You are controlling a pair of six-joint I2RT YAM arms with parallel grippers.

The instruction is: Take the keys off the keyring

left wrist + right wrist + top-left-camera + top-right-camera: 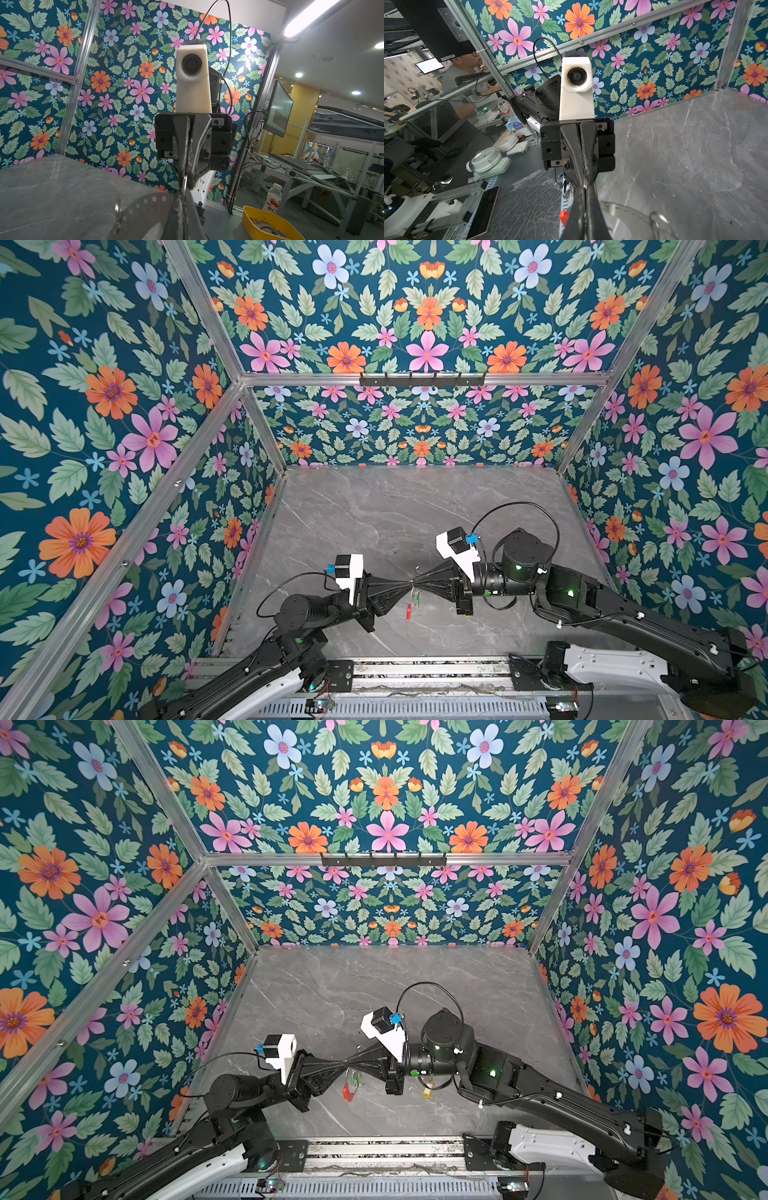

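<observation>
Both top views: left claw and right claw meeting tip-to-tip, both clenching keyring rim; green key hanging toward 6 o'clock.

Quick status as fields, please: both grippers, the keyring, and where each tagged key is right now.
left gripper: shut on the keyring at its upper rim
right gripper: shut, tip to tip with the left; whether it grips the ring or a loop, cannot tell
keyring: hangs above the table, red sleeve lowest
green-tagged key: dangles at the ring
yellow-tagged key: off the ring, seemingly on the table under the right arm
</observation>
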